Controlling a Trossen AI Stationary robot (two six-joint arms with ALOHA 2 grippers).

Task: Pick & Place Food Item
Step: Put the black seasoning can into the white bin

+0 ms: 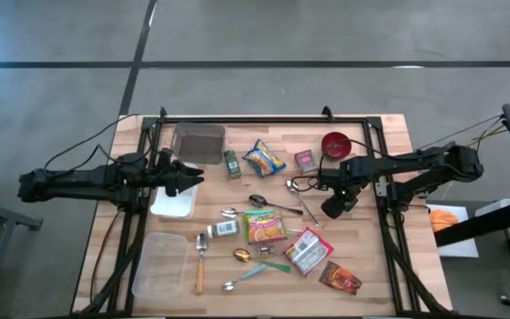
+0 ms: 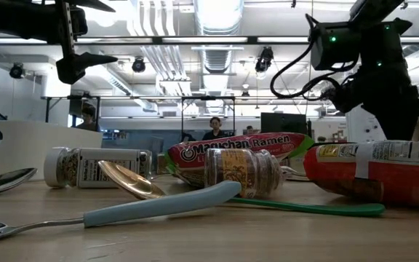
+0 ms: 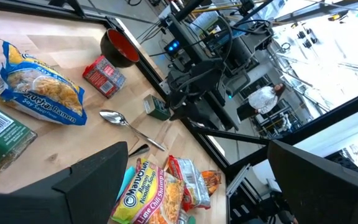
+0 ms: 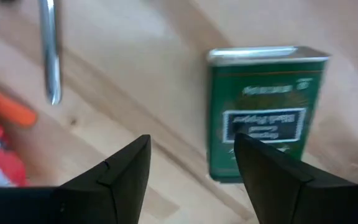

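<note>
Right gripper hovers, jaws spread, just above the green tin near the table's right edge, left gripper wide open.

The room is being lit brightly by ceiling lamps, while the green tin and spoon handle are being rendered blurred.

Open workshop hall around a pale wooden surface.
Grey concrete floor crossed by dark seams; far off, a white ceiling with long strip lights and pipes, and a seated person among desks and monitors.
</note>
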